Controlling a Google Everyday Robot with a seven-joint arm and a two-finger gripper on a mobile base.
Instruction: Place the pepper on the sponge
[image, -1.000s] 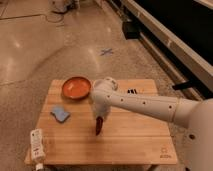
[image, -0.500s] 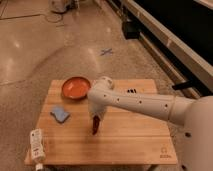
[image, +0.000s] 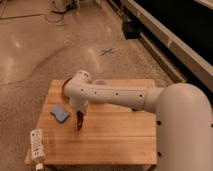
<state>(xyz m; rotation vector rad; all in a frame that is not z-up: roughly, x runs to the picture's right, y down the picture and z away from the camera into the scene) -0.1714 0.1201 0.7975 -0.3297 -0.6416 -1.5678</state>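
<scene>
gripper clamps pepper upright just beside sponge
released here, it could miss and roll onto the table.

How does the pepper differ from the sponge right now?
The pepper is dark red and slender; the sponge is light blue and flat. The pepper hangs upright in the gripper just beside the sponge, which lies on the table. Both are small.

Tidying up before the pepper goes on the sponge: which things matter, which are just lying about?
Job: slender dark red chili pepper, held upright by the gripper; flat light blue sponge beside it.
Lying about: white bottle at the wooden table's front-left corner; orange bowl, mostly behind the arm.
</scene>
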